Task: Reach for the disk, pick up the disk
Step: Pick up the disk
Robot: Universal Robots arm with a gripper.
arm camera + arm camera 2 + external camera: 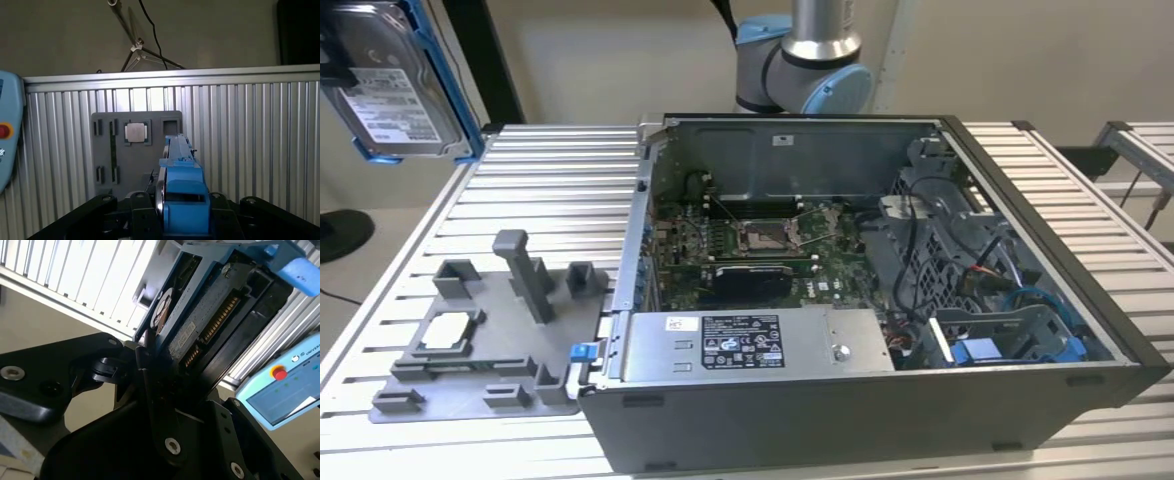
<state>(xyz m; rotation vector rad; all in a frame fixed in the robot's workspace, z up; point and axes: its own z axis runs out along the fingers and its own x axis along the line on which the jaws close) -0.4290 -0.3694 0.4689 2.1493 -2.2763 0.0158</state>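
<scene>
1. At the exterior view's far left, high above the ribbed table [547,165], hangs the disk [403,88]. Its white label faces the room, a blue bracket frames its edges, and its long axis stands nearly upright, a little tilted.
2. In both wrist views the gripper [182,207] is clamped on the disk, with a black finger [150,385] lying against its face. The disk sits between the jaws, and its long axis runs straight out and away from the wrist.
3. Below it on the table lies a grey fixture plate [460,395] with a small white-topped square part [450,330], both well apart from the disk.
4. In the middle stands the open computer case [854,425], and the arm's base [801,60] rises behind it.
5. Toward the exterior view's right, inside the case, a blue bay piece [1014,345] holds no drive. I judge the pick as done.
</scene>
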